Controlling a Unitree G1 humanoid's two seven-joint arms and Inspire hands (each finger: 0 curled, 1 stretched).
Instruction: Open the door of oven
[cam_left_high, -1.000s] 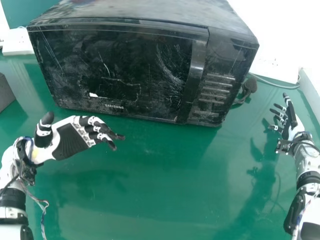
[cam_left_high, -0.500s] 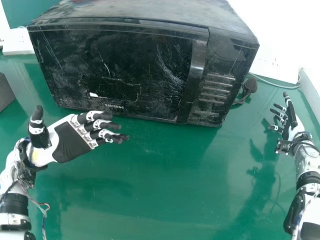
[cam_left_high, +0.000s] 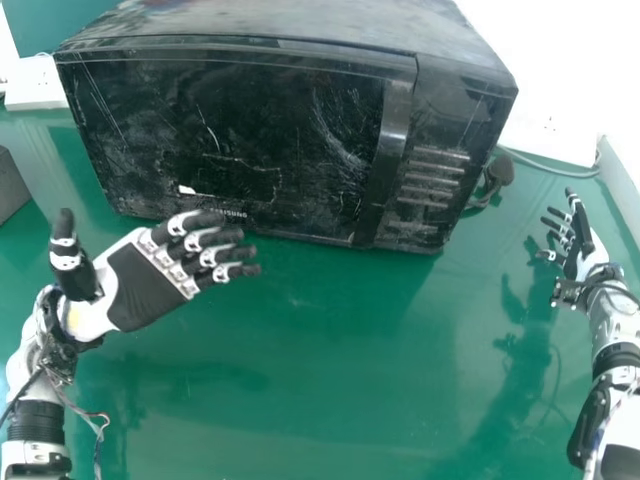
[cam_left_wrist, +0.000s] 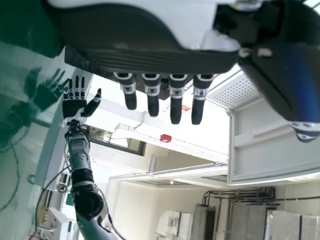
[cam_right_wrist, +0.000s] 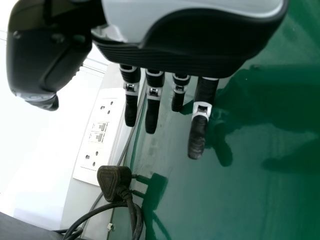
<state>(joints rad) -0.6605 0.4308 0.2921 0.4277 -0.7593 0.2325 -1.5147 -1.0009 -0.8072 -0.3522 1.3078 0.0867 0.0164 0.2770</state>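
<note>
Beneath everything spreads the green bench (cam_left_high: 320, 350), bearing the black oven (cam_left_high: 290, 18), its door (cam_left_high: 240, 130) closed; the left hand (cam_left_high: 142, 285), open, is near its front, the right hand (cam_left_high: 586, 255), open, beyond its right side, past a plug (cam_left_high: 501, 170).

The white left hand (cam_left_high: 143, 280) has a black palm pad (cam_left_high: 150, 292), silver-banded black fingers (cam_left_high: 203, 219) and thin cables (cam_left_high: 101, 414) near its wrist.
</note>
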